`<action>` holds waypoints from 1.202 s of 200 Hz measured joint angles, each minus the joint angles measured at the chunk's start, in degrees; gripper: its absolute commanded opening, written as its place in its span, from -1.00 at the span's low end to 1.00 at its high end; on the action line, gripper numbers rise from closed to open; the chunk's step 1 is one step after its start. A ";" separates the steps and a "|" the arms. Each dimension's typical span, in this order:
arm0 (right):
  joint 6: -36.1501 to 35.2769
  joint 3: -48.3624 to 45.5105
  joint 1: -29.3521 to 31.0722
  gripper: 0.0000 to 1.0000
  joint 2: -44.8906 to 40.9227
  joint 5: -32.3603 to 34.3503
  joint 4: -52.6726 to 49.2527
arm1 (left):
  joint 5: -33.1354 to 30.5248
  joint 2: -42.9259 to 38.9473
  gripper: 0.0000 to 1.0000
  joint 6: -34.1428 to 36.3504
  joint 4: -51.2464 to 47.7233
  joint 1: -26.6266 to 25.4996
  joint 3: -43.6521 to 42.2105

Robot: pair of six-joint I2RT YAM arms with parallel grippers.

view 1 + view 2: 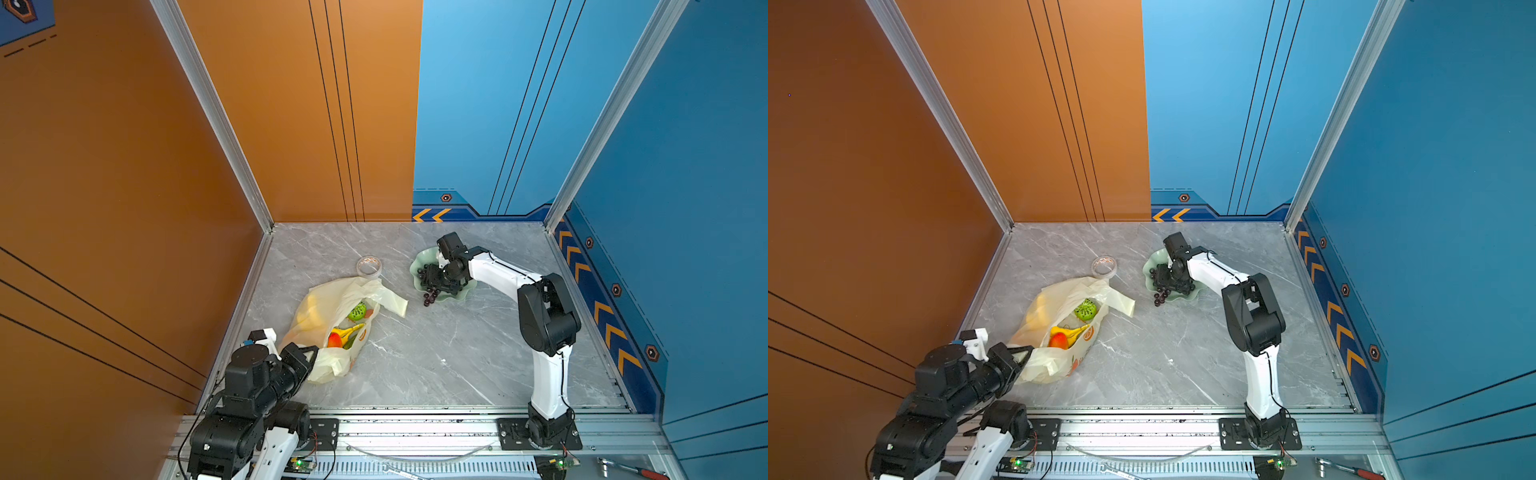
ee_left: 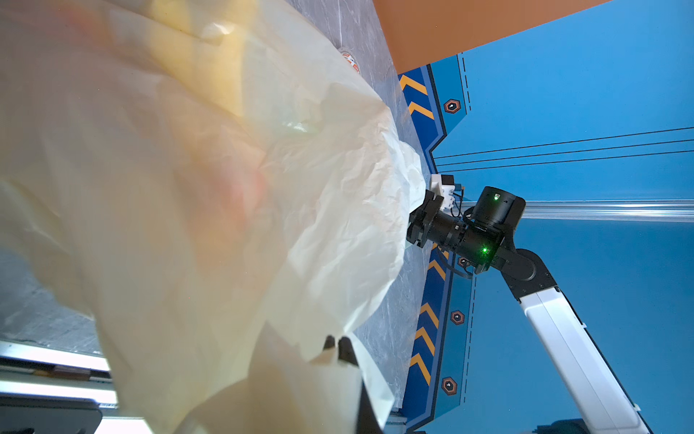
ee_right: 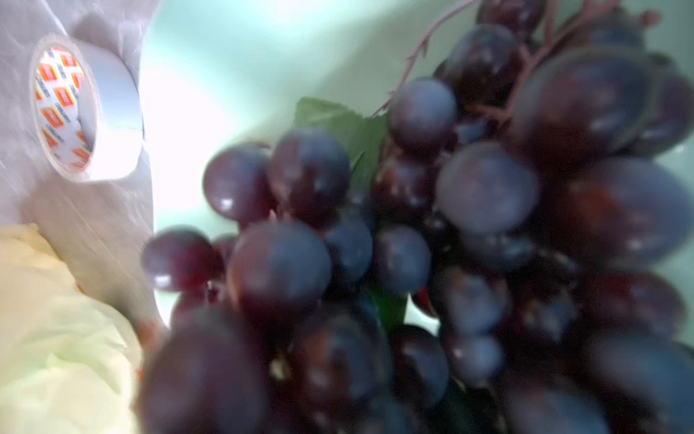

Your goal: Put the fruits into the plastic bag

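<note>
Pinching the plastic bag point(image 1: 332, 307) at its near end, my left gripper point(image 1: 311, 353) was clamped; the bag's length ran toward the far right. My right gripper point(image 1: 431, 277) hung over the grapes point(image 1: 429, 297) in the dish point(image 1: 420, 258); I couldn't tell its spread.

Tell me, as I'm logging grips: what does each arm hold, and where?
Left jaws pinch the plastic bag by its near edge. Right jaws are at the grapes; whether they grip cannot be told.
</note>
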 measured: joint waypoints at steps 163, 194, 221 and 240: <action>1.84 -6.05 -1.92 -0.33 -7.26 -0.46 6.32 | -0.81 -0.68 -1.00 0.00 -2.03 -0.02 0.42; 3.13 -7.19 -3.72 -0.33 -8.39 -1.79 8.44 | -0.96 -0.74 -1.00 0.00 -2.19 -0.07 0.42; 3.69 -7.98 -4.81 -0.33 -9.57 -2.58 9.01 | -1.05 -0.74 -1.00 0.00 -2.29 -0.07 0.42; 4.13 -7.98 -5.20 -0.33 -10.71 -3.54 9.60 | -1.07 -0.74 -1.00 0.00 -2.29 -0.17 0.42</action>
